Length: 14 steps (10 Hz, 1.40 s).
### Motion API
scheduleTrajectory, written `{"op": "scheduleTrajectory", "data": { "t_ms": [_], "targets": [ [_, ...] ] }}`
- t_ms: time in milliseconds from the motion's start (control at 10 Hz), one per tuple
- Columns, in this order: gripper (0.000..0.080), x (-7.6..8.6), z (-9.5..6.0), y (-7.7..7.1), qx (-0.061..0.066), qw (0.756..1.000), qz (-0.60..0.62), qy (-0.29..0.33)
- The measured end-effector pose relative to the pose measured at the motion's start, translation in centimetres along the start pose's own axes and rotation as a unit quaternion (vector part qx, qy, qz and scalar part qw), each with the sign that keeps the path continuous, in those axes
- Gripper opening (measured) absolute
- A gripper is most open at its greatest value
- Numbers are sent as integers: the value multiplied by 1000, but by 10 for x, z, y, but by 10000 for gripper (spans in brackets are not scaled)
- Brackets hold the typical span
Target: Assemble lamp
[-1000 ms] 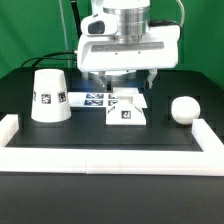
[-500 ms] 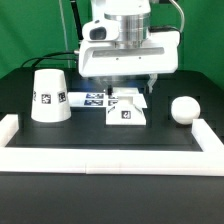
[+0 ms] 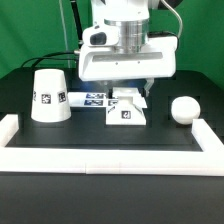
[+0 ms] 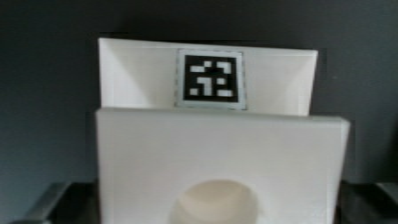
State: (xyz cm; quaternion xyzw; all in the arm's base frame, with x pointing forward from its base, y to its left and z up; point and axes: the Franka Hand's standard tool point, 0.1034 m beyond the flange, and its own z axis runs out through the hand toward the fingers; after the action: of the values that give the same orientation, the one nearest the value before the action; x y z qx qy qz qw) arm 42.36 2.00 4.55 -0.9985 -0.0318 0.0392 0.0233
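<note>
The slope-sided lamp base lies at the table's middle, a tag on its front. My gripper hangs just above it, open, with a dark finger on each side of the base. In the wrist view the base fills the picture, with its tag and a round socket hollow; my gripper straddles it, its fingers dark at the edges. The cone shade stands on the exterior view's left. The round bulb lies on the exterior view's right.
The marker board lies flat between the shade and the base. A long white rail runs along the table's front, with side pieces running back from both ends. Cables hang behind the arm.
My gripper has come down a little toward the base. The base, shade and bulb have not moved.
</note>
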Motion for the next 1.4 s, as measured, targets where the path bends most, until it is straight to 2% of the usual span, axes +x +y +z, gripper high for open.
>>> {"op": "scheduleTrajectory", "data": {
  "t_ms": [100, 600, 700, 1100, 1300, 1400],
  "targets": [
    [533, 0, 0, 0, 0, 1000, 0, 0],
    [533, 1, 0, 0, 0, 1000, -2, -1],
    [533, 8, -5, 1, 3, 1000, -12, -6],
    [534, 78, -14, -10, 7, 1000, -19, 15],
    [535, 94, -9, -16, 8, 1000, -10, 19],
    [535, 107, -12, -23, 8, 1000, -4, 26]
  ]
}}
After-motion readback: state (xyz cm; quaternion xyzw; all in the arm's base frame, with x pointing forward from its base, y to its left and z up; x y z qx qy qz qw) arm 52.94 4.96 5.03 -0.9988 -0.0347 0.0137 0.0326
